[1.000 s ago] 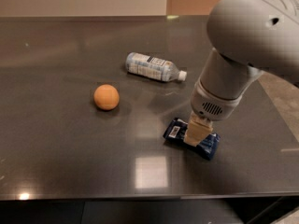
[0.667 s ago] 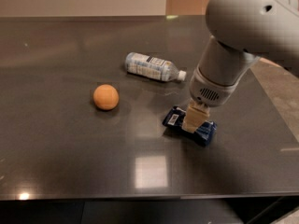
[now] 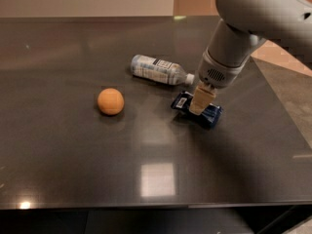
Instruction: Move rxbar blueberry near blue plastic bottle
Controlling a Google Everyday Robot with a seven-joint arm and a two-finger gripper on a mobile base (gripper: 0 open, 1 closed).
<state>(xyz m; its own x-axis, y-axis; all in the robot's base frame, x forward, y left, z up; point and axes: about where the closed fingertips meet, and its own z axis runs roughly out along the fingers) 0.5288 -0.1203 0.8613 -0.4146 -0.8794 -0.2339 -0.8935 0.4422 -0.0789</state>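
The rxbar blueberry (image 3: 210,115), a dark navy wrapper with a white patch at its left end, is just below and right of the blue plastic bottle's cap. My gripper (image 3: 199,106) comes down from the grey arm at upper right and is shut on the bar's middle, holding it at or just above the dark table. The blue plastic bottle (image 3: 157,69) lies on its side, white cap pointing right, a short gap up and left of the bar.
An orange ball (image 3: 110,101) sits on the table left of the bar. The dark glossy table (image 3: 73,155) has its front edge low in view and its right edge past the arm.
My gripper has carried the bar away from the front of the table toward the bottle's cap end. The bottle and ball have not moved.
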